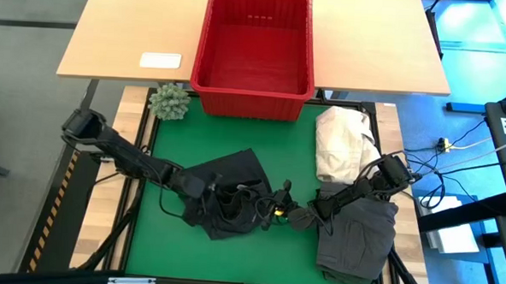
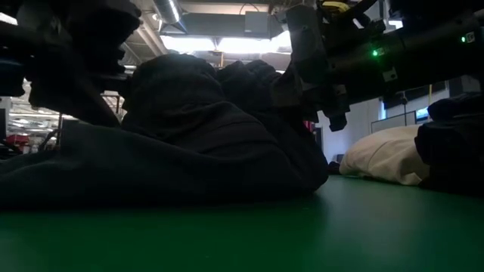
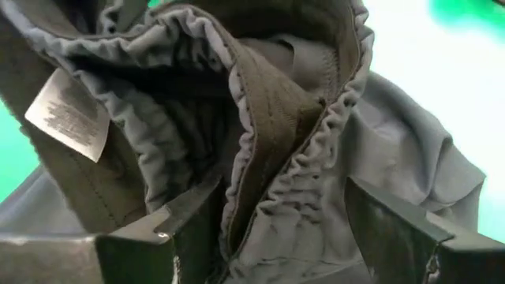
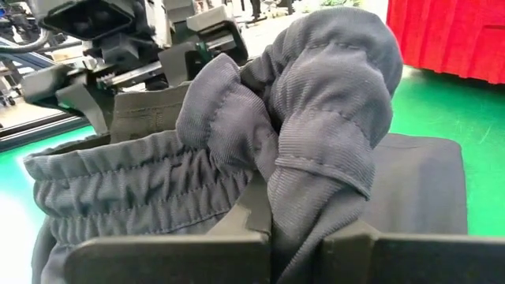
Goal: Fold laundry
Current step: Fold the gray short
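Right gripper [image 4: 296, 229] pinches dark garment [image 1: 225, 192]; left gripper [image 3: 284, 229] straddles its waistband

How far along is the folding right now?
Done, it seems: a dark grey garment lies fairly flat at the mat's right edge, though I can't confirm it is folded. In hand: the right gripper is shut on the black garment, bunched mid-mat, and the open left gripper straddles its waistband. Left: flattening and folding it. The red basket looks empty.
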Robot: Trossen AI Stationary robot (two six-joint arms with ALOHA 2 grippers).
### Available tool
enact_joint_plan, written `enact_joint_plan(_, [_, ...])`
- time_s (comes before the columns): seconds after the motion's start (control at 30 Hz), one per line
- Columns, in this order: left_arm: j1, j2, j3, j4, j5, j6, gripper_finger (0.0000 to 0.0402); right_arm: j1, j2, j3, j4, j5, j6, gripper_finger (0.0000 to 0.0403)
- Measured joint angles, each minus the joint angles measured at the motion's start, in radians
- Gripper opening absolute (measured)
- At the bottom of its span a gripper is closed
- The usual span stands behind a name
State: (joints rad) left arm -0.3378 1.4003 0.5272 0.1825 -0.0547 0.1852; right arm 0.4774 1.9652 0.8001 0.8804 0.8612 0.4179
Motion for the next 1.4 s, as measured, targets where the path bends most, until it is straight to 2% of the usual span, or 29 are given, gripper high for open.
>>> enact_joint_plan(0.13, [-0.003,0.012,0.005,0.0,-0.013,0.01,0.0236,0.0,0.0,0.0,0.0,0.0,0.0,0.0011])
enact_joint_plan(0.23, [-0.004,0.012,0.006,0.0,-0.014,0.008,0.0196,0.0,0.0,0.0,0.0,0.0,-0.002,0.0011])
enact_joint_plan(0.33, [-0.004,0.012,0.006,-0.007,-0.005,0.0,0.0135,0.0,0.0,0.0,0.0,0.0,-0.003,0.0011])
enact_joint_plan(0.47, [-0.016,-0.003,0.006,-0.026,0.021,-0.043,0.0029,0.0,0.0,0.001,0.0,0.0,-0.007,0.0011])
enact_joint_plan(0.5, [-0.022,-0.013,0.008,-0.034,0.022,-0.059,0.0019,0.0,0.0,0.001,0.0,0.0,-0.008,0.0011])
enact_joint_plan(0.7, [-0.087,-0.095,0.075,-0.2,-0.042,-0.151,0.0012,0.0,0.0,0.026,-0.001,0.002,-0.089,0.0011])
enact_joint_plan(0.9, [-0.166,-0.139,0.232,-0.551,-0.182,-0.295,0.0012,-0.007,0.0,0.096,-0.03,0.01,-0.234,0.0011])
enact_joint_plan(1.03, [-0.204,-0.139,0.32,-0.718,-0.224,-0.406,0.0012,-0.022,0.0,0.161,-0.132,0.065,-0.27,0.0011])
enact_joint_plan(1.17, [-0.233,-0.139,0.354,-0.736,-0.202,-0.446,0.0012,-0.027,0.0,0.23,-0.235,0.102,-0.324,0.0011])
enact_joint_plan(1.4, [-0.28,-0.139,0.355,-0.666,-0.1,-0.509,0.0012,0.007,0.0,0.261,-0.271,-0.002,-0.339,0.0011])
